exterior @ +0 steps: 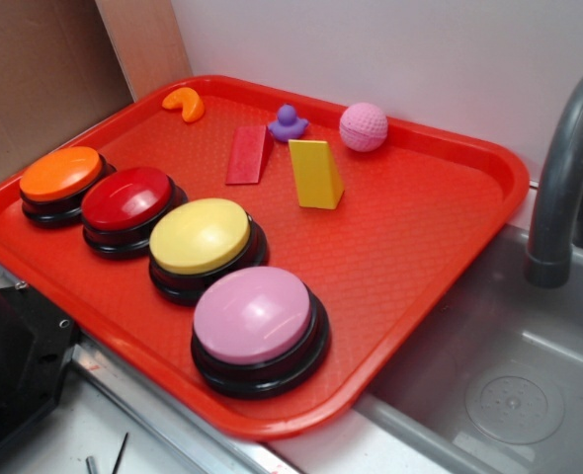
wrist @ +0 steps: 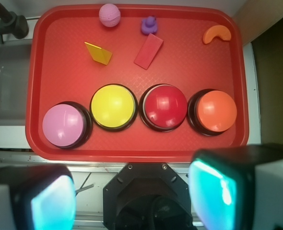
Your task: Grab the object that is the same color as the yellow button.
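End effector (wrist: pixel 132 201): fingers spread wide, holding nothing, hanging way back off the red plastic tray (wrist: pixel 41 72).
Small yellow wedge-shaped block (wrist: pixel 99 52): far ahead, slightly left, past the yellow domed button (wrist: pixel 113 106).

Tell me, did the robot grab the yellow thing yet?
Not yet. Nothing looks done: the yellow wedge stands untouched on the red tray, behind the yellow button. In hand: the gripper hangs open and empty over the tray's near edge. Left: reaching over, closing on the wedge, lifting.
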Robot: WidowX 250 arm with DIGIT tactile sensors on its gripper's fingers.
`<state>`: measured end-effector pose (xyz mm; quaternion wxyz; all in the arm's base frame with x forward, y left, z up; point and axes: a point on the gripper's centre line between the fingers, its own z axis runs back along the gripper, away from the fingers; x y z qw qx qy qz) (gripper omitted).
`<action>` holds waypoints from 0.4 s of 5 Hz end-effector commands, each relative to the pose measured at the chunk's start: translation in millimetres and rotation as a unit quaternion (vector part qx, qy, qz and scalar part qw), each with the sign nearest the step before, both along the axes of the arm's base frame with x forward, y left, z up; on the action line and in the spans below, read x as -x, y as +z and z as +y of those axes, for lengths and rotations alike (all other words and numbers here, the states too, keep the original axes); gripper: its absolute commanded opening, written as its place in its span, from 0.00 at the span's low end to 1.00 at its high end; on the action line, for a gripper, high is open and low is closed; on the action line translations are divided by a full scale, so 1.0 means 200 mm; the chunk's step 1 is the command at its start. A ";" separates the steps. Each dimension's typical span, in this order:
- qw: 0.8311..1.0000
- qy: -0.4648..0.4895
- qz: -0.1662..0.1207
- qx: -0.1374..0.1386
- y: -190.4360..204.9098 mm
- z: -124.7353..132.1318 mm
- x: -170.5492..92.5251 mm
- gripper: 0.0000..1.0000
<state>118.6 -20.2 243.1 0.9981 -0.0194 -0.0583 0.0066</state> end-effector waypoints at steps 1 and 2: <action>1.000 0.000 0.000 0.000 0.00 0.00 0.00 1.00; 0.997 0.069 -0.020 -0.001 -0.04 -0.03 -0.07 1.00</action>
